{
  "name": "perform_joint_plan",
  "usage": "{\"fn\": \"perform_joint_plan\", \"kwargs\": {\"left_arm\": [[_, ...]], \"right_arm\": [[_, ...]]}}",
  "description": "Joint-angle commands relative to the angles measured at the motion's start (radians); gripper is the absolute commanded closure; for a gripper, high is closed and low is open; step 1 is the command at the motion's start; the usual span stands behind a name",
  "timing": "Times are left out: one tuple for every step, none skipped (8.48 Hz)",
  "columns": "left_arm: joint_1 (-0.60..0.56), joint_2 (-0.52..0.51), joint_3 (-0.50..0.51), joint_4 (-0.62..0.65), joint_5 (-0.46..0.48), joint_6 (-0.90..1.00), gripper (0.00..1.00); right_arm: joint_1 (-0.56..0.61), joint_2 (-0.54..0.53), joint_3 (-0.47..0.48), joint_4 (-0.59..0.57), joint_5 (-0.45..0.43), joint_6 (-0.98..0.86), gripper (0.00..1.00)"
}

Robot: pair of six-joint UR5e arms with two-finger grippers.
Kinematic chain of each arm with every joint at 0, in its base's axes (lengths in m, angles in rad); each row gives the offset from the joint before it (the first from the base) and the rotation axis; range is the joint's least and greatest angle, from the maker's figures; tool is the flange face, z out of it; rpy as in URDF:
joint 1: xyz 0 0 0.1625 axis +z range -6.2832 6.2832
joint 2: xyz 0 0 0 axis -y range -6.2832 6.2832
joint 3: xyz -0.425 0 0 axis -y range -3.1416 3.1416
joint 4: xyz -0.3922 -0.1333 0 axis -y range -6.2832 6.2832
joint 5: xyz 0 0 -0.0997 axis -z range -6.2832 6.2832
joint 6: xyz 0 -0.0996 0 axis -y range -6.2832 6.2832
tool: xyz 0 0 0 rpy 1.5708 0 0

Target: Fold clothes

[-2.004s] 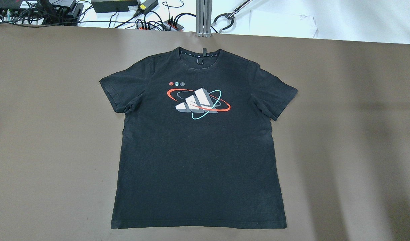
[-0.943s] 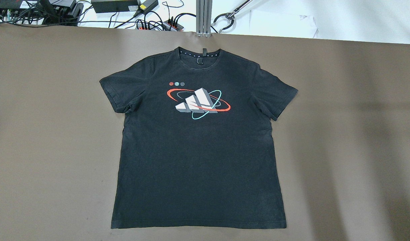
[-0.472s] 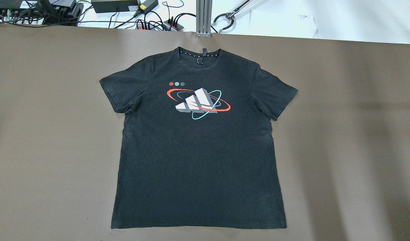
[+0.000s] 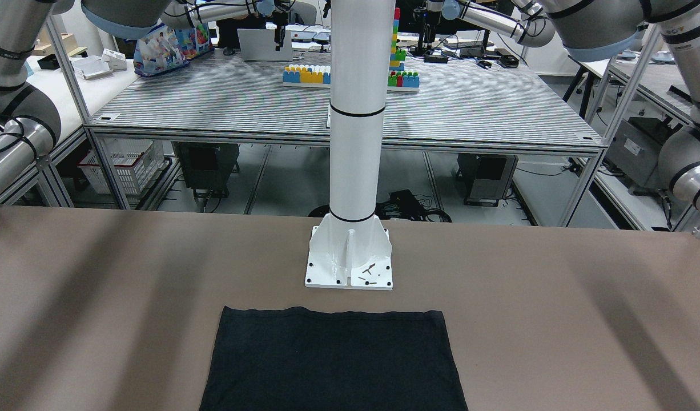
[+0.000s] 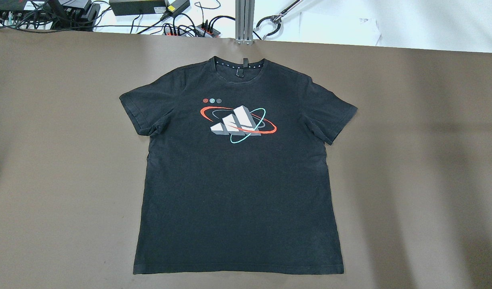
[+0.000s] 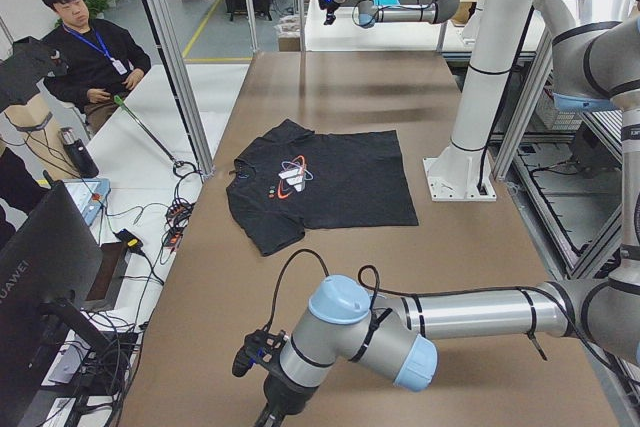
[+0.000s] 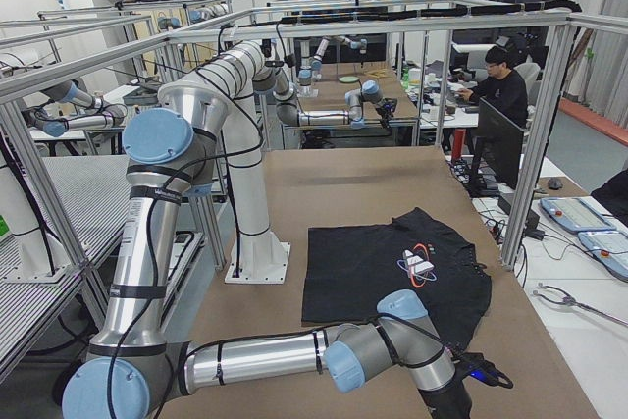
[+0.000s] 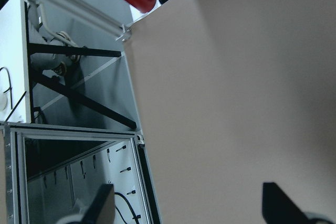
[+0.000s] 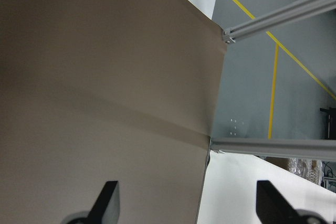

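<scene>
Although two seconds have passed, the black T-shirt (image 5: 238, 192) lies in the overhead view just as it lay before: flat on the brown table (image 5: 49, 160), front side up, sleeves spread, collar far from me, hem toward me. Nothing on it has shifted.

That view shows the coloured print (image 5: 238, 124) but none of my arms. The front-facing view shows only the plain hem part, near the base plate (image 4: 350, 268) of my white pillar (image 4: 355, 114) but not touching it. The side views show my left gripper (image 6: 255, 352) and right gripper (image 7: 481, 375) raised at opposite table ends, well apart from the shirt, and a seated person (image 6: 90, 47). Only the wrist views show my fingers: on both grippers they are spread wide with nothing between them, over bare table near its edge.
</scene>
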Motion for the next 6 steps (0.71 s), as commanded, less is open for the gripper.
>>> {"fn": "perform_joint_plan", "kwargs": {"left_arm": [[0.080,-0.139,0.131,0.000,-0.078,-0.042,0.00],[0.128,-0.166,0.134,0.000,-0.096,-0.109,0.00],[0.177,-0.190,0.140,0.000,-0.098,-0.163,0.00],[0.214,-0.239,0.168,0.000,-0.100,-0.215,0.00],[0.261,-0.285,0.210,-0.011,-0.122,-0.265,0.00],[0.289,-0.336,0.281,-0.064,-0.144,-0.310,0.00]], "right_arm": [[-0.106,0.142,-0.112,-0.001,-0.002,0.019,0.05],[-0.144,0.183,-0.155,-0.001,-0.002,0.065,0.05],[-0.191,0.241,-0.212,0.001,0.001,0.124,0.05],[-0.240,0.313,-0.273,0.001,0.001,0.148,0.06],[-0.268,0.383,-0.333,0.001,0.027,0.215,0.06],[-0.290,0.426,-0.364,0.001,0.098,0.291,0.06]]}}
